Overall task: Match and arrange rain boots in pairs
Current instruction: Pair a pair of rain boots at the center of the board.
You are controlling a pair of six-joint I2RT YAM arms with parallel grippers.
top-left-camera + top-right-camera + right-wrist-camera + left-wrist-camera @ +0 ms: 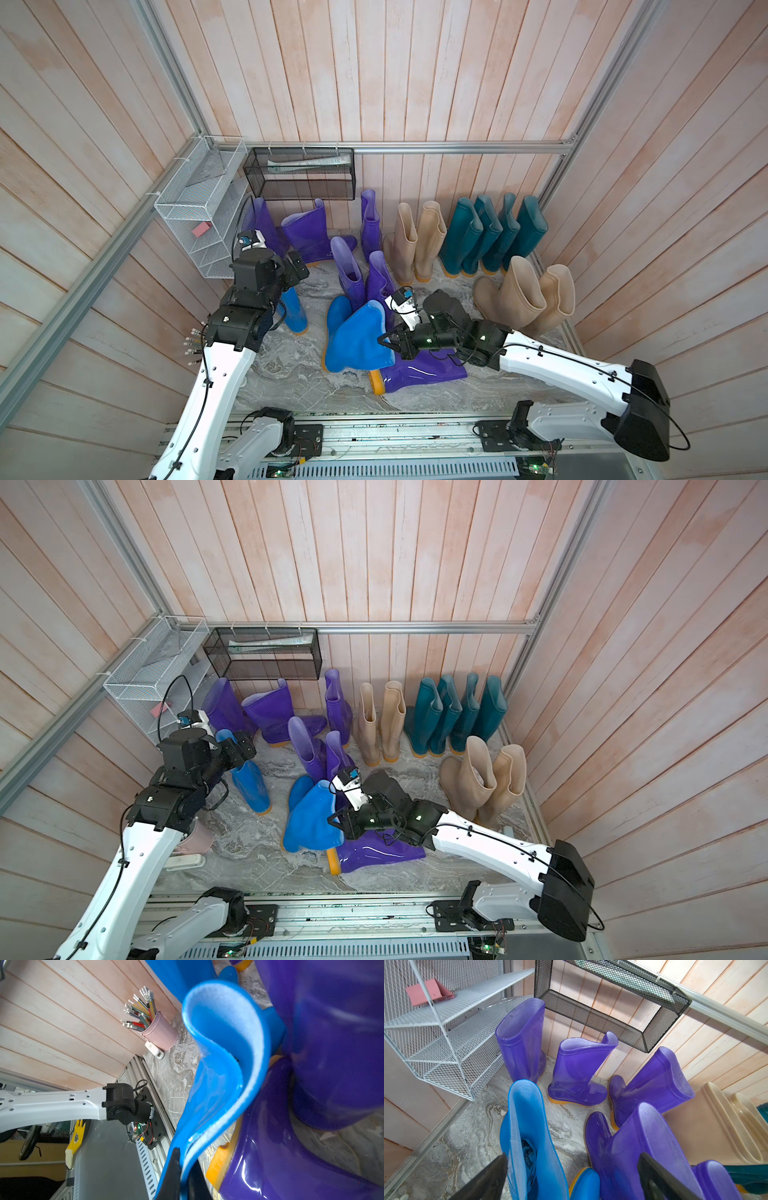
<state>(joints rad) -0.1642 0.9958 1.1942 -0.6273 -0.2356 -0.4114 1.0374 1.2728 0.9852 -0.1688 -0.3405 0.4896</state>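
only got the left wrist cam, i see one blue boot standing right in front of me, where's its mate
Observer: The other blue boot lies on its side in the middle of the scene. Its shaft is draped over a fallen purple boot.
Operator: is the right arm on it or just near it
Observer: On it. The right gripper is shut on that boot's cuff, and the right wrist view shows the rim pinched flat between the fingers.
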